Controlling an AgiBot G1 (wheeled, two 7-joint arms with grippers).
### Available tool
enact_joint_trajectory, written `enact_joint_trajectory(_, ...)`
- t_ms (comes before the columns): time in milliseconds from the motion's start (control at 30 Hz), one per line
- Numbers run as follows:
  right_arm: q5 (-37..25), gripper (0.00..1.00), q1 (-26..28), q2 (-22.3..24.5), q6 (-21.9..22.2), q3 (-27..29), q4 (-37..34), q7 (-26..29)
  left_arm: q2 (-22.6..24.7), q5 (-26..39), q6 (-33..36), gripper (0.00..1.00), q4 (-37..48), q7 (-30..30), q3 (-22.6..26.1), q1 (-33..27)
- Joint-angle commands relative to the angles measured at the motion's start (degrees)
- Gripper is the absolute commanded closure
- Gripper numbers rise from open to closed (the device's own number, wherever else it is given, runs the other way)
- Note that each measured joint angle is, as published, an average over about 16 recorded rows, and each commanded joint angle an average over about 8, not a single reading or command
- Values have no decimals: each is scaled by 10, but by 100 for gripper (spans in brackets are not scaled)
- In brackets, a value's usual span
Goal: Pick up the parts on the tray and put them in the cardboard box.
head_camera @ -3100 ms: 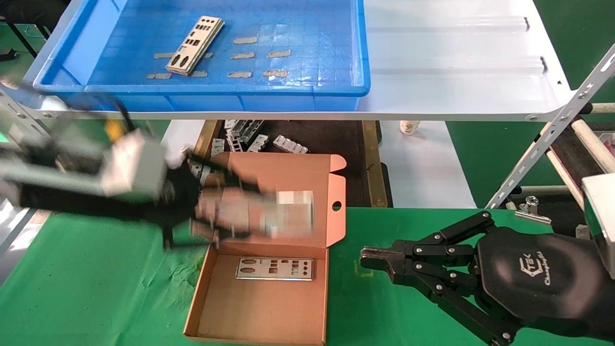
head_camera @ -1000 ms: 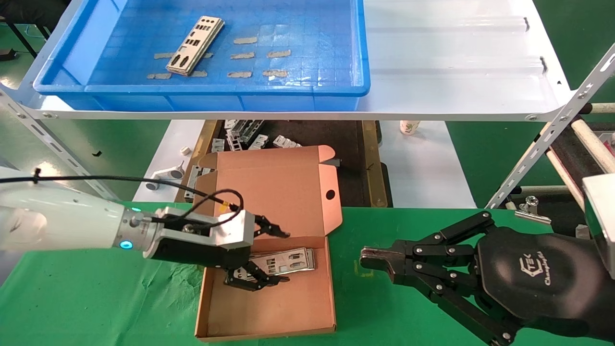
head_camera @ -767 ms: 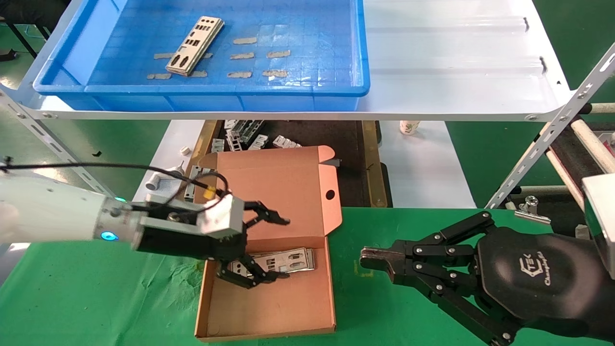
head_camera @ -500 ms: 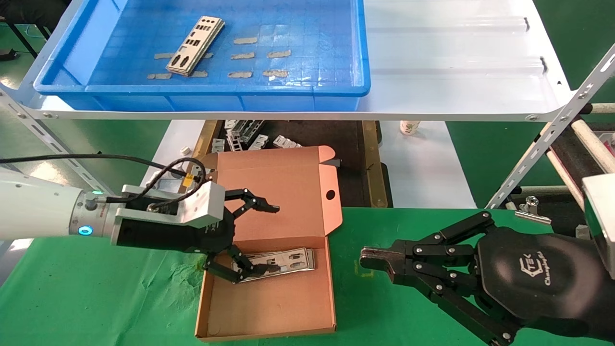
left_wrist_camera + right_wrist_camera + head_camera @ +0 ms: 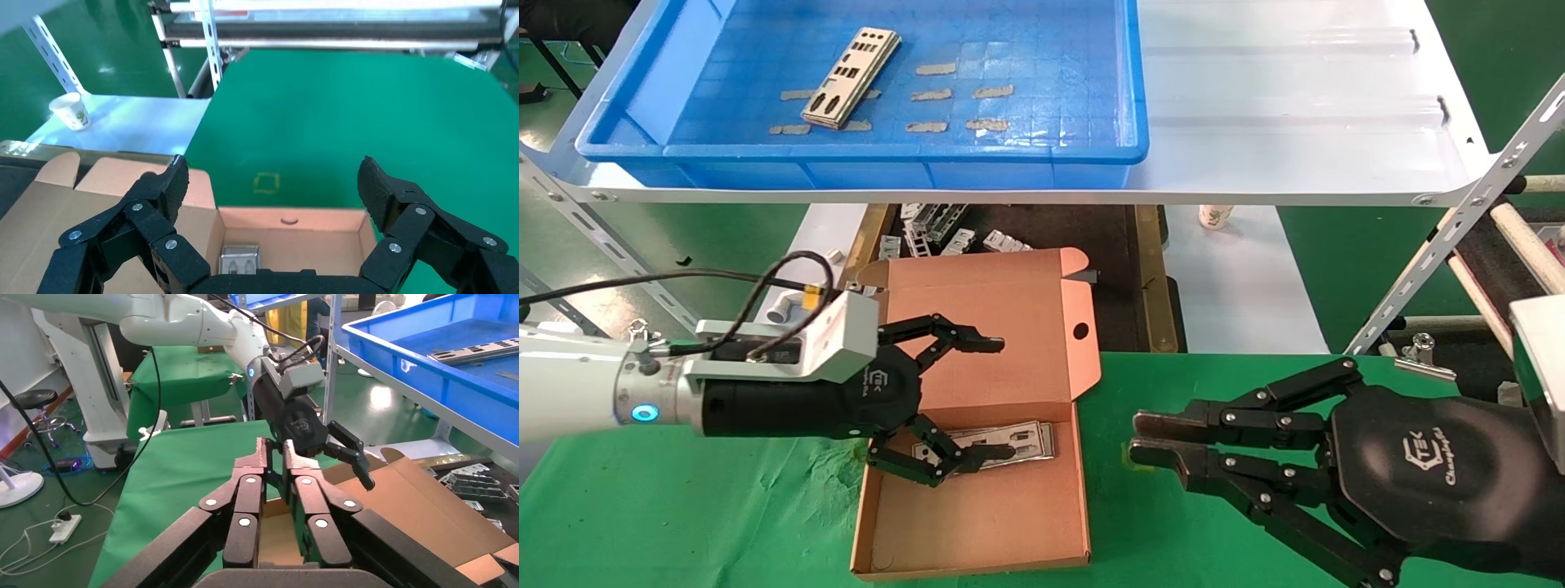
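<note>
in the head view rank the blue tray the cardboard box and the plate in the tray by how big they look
1. Tray, clearly largest.
2. Box.
3. Plate in the tray, smallest, though it lies farther from the camera.

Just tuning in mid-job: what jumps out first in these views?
The left end effector hangs wide open over the cardboard box on the green table, empty, just above the silver parts lying flat inside it. Up on the white shelf, more parts wait in the blue tray. The right end effector sits idle beside the box, slightly open.
</note>
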Motion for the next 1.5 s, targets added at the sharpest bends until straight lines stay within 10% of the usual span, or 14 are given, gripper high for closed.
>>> enact_joint_trajectory(33, 0, 0, 0, 0, 0, 0, 0, 0, -10, -5, -2, 0, -23, -15, -14, 12)
enact_joint_trajectory(1500, 1, 0, 0, 0, 0, -1, 0, 0, -213, -103, -42, 0, -517, -329, -309, 263)
